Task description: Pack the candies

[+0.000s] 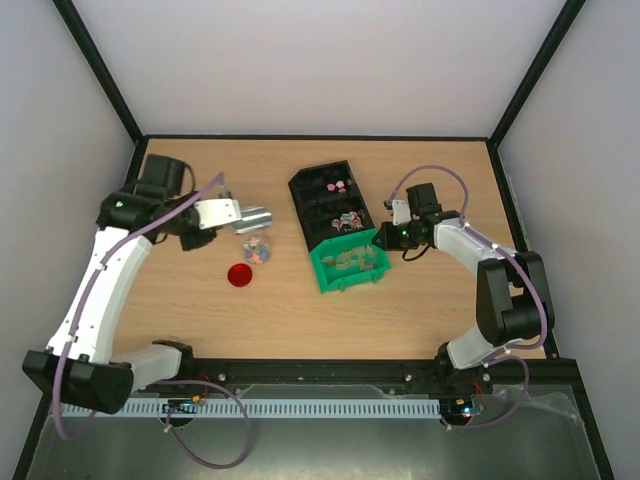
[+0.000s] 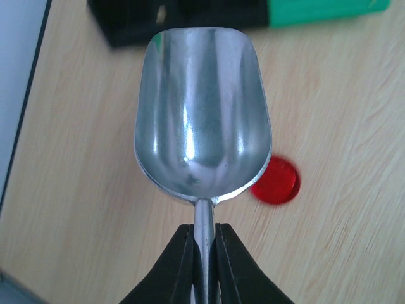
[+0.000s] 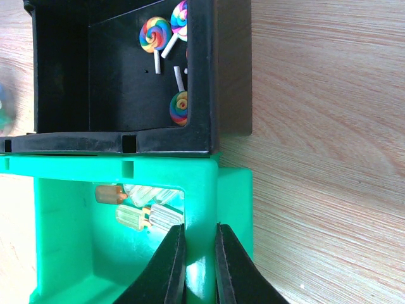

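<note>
My left gripper (image 1: 238,212) is shut on the handle of a silver metal scoop (image 1: 258,217). In the left wrist view the scoop's bowl (image 2: 202,114) is empty and the fingers (image 2: 180,259) clamp its handle. Below the scoop stands a small clear jar (image 1: 257,248) holding mixed-colour candies. Candies also lie in the black bin (image 1: 340,215) and the green bin (image 1: 350,262). In the right wrist view, swirl lollipops (image 3: 155,31) lie in the black bin (image 3: 63,142) and pale greenish-tan candies (image 3: 142,212) in the green bin (image 3: 63,253). My right gripper (image 3: 200,244) is shut on the green bin's right wall.
A round red lid (image 1: 239,275) lies on the wooden table in front of the jar; it also shows in the left wrist view (image 2: 275,180). The black and green bins touch end to end. Black frame rails border the table.
</note>
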`<state>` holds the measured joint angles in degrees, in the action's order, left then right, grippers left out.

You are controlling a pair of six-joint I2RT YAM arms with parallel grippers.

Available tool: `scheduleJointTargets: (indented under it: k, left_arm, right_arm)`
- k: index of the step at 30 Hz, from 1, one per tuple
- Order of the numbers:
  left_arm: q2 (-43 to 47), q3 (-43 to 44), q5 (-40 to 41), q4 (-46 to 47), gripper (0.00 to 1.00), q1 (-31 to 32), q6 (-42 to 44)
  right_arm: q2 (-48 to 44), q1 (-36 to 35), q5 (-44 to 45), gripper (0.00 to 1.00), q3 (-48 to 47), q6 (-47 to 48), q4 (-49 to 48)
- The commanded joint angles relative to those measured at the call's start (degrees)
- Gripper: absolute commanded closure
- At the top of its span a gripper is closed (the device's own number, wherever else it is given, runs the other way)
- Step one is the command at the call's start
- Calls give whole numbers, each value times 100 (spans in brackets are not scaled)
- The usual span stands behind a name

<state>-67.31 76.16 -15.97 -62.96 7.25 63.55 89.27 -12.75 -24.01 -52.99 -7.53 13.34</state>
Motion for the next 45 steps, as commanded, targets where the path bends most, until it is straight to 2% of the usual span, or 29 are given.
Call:
scheduleJointTargets:
  k: [1,3,6,11,15,25,38,45]
  left_arm:
    - [-407,688,103,-241,98,1344,-1374]
    - [-768,929,588,-376,98,2147,-2001]
    - [-1274,1149,1200,-582,98,2917,-2834]
    - [-1796,1212,1169,-834,98,3539,-3459]
    - [-2237,1351,1483,-945,98,3950,-3723]
    - [-3442,2018,2326,-1122,98,4533,-3981]
    - [-4880,2537,2813,-1144,98,4710,-3880]
    - [-5419,2648,2485,-1122,98,4716,-3859]
  right_arm:
    - [47,-26,-286,99,-142,48,-58]
    - [38,-25,-274,99,-135,33,-60]
    - [-3,-31,-265,99,-120,11,-69]
    - [-115,-30,-262,99,-37,-33,-116]
    - [-222,-26,-311,99,42,-39,-164]
    - [-341,-25,-426,99,153,-154,-221]
    - [-524,-34,-623,99,287,-332,-306]
    - [-536,-47,-681,99,325,-313,-304]
